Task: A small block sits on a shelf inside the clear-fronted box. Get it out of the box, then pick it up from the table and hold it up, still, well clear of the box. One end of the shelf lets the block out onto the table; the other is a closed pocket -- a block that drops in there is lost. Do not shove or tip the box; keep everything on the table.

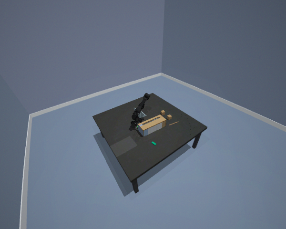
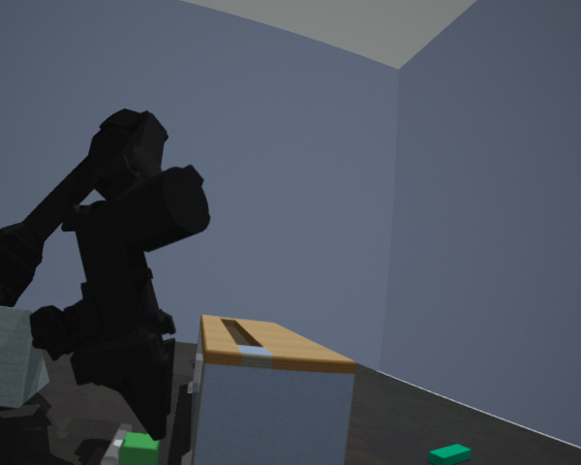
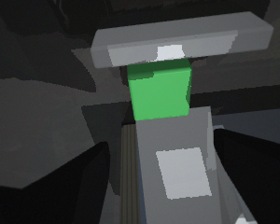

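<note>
The green block [image 1: 137,126] [image 2: 138,449] [image 3: 161,93] is outside the box, low beside its long side. It sits between a pale bar [image 2: 111,452] [image 3: 177,44] and a grey ledge [image 3: 173,133] at the box. The box [image 1: 151,130] [image 2: 276,415] stands upright, with a slotted wooden lid. My gripper [image 1: 132,128] [image 3: 161,143] points down beside the box and is open, with nothing between its fingers. In the wrist view the fingertips stand left and right, with the block beyond them toward the bar. In the exterior view the fingers overlap and hide their gap.
A pale angular object [image 1: 142,114] [image 2: 11,350] stands near the arm. Two wooden cubes [image 1: 162,112] [image 1: 169,117] and a thin stick [image 1: 173,123] lie past the box's far end. A teal bar [image 1: 153,143] [image 2: 449,453] lies across the box from the gripper. A grey patch [image 1: 123,146] marks the table.
</note>
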`<state>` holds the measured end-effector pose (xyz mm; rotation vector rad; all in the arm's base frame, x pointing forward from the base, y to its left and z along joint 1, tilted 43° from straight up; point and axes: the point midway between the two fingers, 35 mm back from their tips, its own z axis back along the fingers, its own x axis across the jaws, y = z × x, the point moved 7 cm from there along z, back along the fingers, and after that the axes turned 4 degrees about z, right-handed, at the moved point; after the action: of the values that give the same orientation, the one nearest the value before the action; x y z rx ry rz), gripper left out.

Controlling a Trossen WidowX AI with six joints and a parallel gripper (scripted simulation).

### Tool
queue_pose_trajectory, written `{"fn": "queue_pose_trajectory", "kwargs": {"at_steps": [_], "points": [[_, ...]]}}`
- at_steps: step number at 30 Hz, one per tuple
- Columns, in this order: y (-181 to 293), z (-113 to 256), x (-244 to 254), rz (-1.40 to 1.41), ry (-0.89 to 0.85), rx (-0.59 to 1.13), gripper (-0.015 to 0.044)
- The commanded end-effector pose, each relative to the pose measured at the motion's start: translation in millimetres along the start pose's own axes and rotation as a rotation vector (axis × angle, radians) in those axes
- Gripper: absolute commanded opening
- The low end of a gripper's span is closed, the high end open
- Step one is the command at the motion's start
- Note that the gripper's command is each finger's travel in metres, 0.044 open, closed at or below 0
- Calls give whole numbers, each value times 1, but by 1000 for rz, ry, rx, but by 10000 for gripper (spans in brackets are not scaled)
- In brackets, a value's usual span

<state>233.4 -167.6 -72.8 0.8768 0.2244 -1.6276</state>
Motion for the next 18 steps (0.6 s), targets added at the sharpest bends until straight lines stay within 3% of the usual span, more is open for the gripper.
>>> {"fn": "queue_pose_trajectory", "kwargs": {"at_steps": [1, 18], "points": [[-3, -6, -1, -8, 4, 3, 285], [-16, -30, -3, -8, 6, 3, 285]]}}
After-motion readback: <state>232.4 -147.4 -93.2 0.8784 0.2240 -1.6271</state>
